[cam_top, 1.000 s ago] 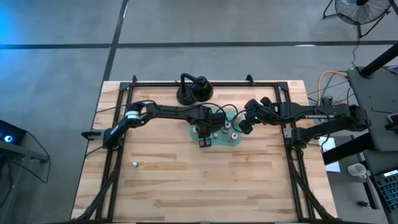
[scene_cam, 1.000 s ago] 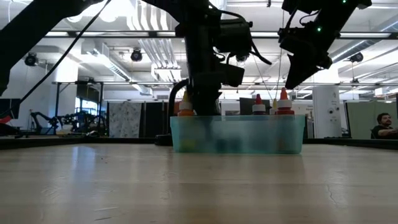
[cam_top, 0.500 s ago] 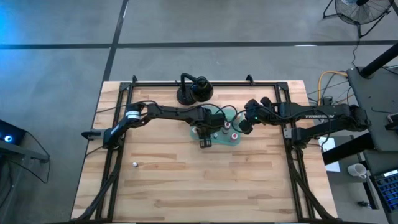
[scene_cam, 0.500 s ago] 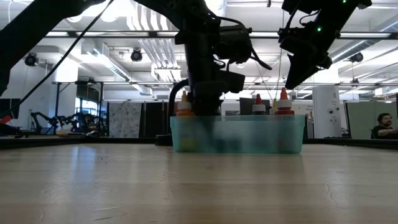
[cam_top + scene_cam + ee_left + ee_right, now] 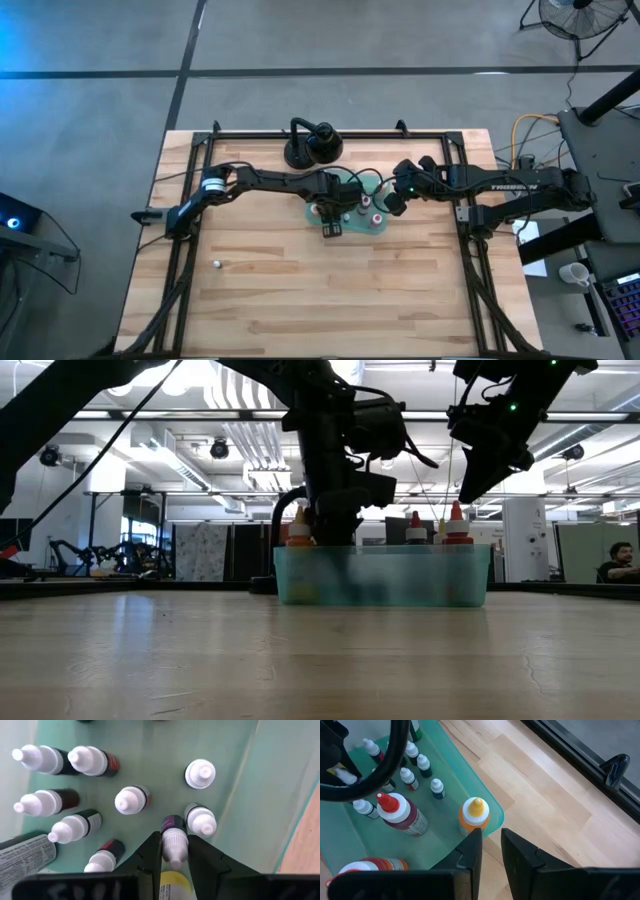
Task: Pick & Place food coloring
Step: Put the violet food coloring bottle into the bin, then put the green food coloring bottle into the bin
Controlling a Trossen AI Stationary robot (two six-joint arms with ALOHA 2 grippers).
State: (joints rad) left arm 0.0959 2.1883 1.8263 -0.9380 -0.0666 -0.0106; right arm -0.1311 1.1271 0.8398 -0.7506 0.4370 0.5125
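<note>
**The room around my table**

My wooden table (image 5: 300, 300) stands on a grey concrete floor (image 5: 330, 40) crossed by dark lines. A fan (image 5: 580, 18) sits in 1 corner. Beyond the table, ceiling ducts (image 5: 240, 440) and lamps hang overhead, and 1 person (image 5: 618, 563) sits far off.

Small white object (image 5: 216, 264) on worktop (image 5: 300, 290): too small to identify. Bottle (image 5: 174, 844) between left hand fingers: base hidden. Tray (image 5: 383, 575) contents: blurred through wall.
</note>
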